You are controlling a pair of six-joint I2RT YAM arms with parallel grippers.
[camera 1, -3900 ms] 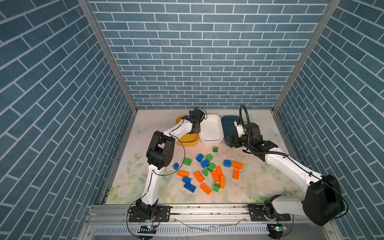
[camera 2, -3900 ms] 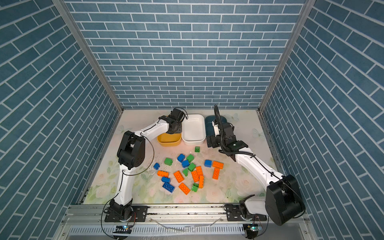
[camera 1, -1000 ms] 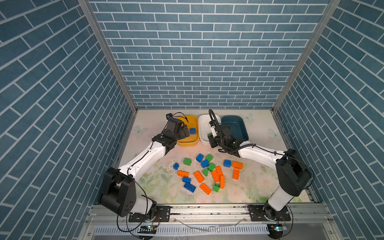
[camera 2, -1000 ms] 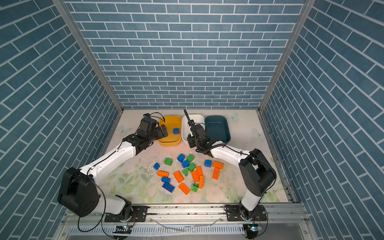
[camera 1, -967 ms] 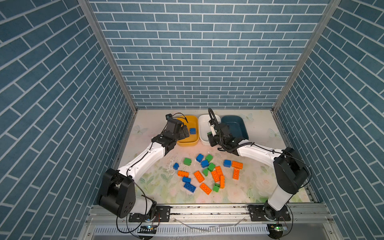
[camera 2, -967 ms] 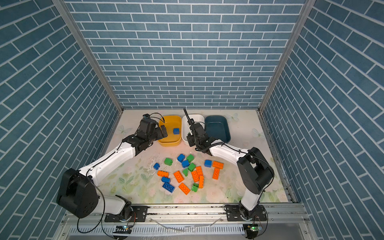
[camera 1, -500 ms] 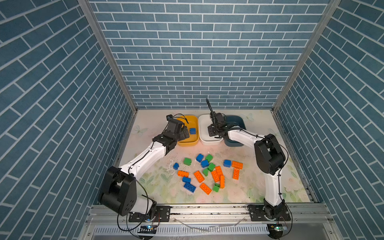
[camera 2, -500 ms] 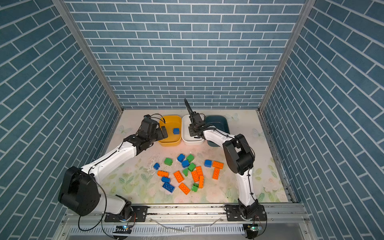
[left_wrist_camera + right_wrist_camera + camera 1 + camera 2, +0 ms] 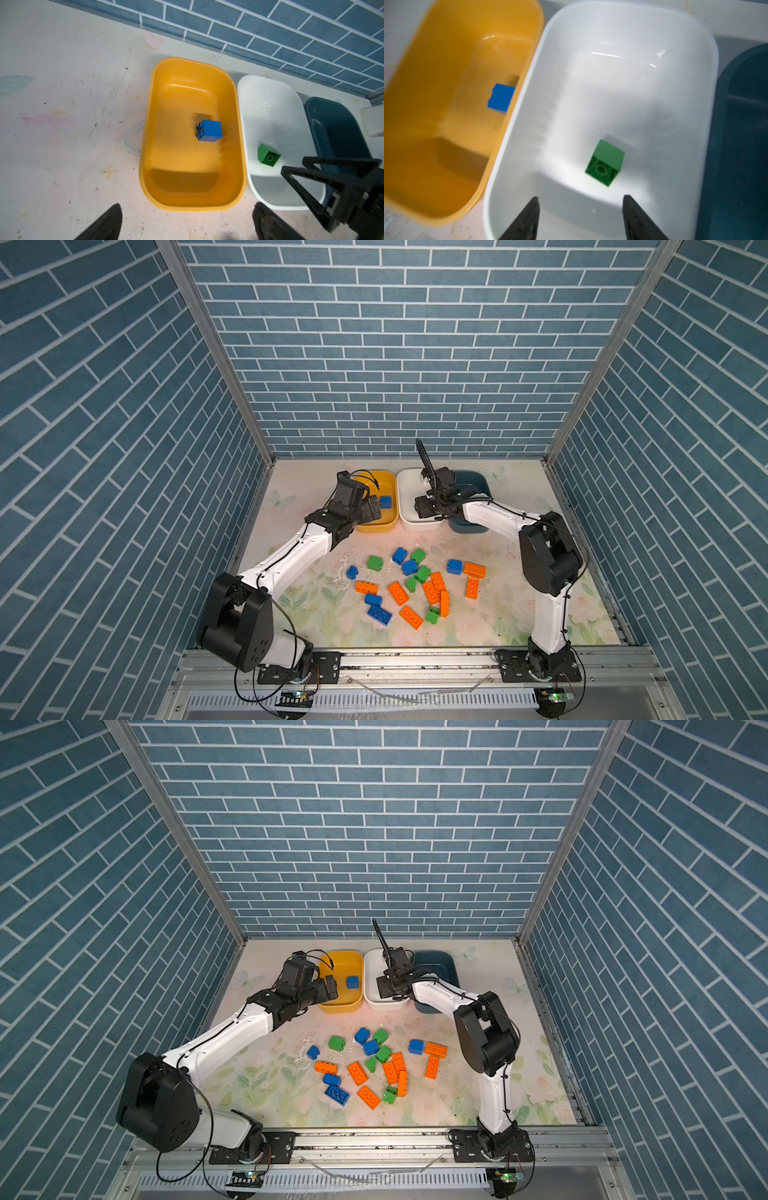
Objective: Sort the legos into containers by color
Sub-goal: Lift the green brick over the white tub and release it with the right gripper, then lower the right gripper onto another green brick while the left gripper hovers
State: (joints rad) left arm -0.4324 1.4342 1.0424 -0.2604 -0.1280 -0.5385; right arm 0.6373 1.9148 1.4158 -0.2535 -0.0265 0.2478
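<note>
Green lego (image 9: 605, 163) lies in white tub (image 9: 633, 83); right end effector (image 9: 580, 198) and left end effector (image 9: 188, 207) gape empty.

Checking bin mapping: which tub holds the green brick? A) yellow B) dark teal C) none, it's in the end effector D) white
D: the green brick is inside the white tub, free of the open right end effector; the yellow tub holds only a blue brick.

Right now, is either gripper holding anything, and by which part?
Nothing is held. Both the left gripper and right gripper are open and empty; the green brick lies free in the white tub.
</note>
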